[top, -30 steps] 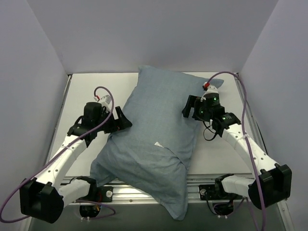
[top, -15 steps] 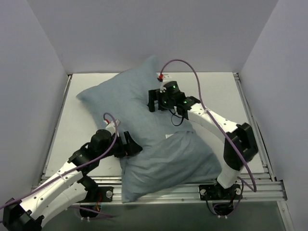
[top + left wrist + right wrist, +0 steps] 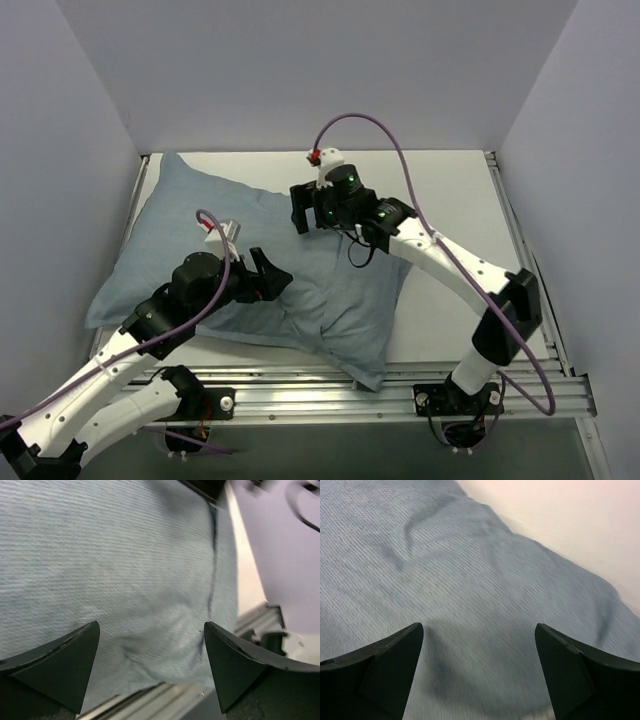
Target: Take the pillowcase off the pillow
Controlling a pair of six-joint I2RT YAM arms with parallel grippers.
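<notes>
Both grippers open over the covered pillow

From above I see the pillowcase (image 3: 200,250), plain blue-grey face up, lying slantwise on the table (image 3: 450,190) from the far left corner down to the near rail (image 3: 300,395). It is plump, and the pillow is hidden inside it. My left gripper (image 3: 266,278) is over its near middle and my right gripper (image 3: 301,212) over its far edge. Both wrist views show the fingers (image 3: 55,665) spread wide, with only fabric between them.
</notes>
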